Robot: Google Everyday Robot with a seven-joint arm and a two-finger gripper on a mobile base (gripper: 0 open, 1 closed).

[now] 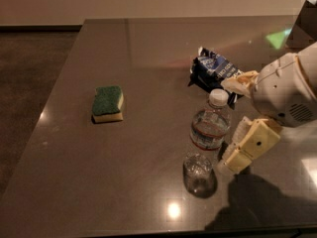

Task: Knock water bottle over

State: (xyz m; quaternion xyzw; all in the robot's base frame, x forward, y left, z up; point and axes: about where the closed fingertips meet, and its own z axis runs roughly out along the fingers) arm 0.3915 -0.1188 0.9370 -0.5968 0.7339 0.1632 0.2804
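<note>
Standing upright, the water bottle (210, 129) has the wide-open claw (228, 125) just beside it.

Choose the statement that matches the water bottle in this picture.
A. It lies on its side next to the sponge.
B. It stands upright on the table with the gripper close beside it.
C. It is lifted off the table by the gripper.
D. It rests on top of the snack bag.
B: the water bottle stands upright on the table, cap uppermost, with the open gripper close beside it and the sponge well apart.
</note>
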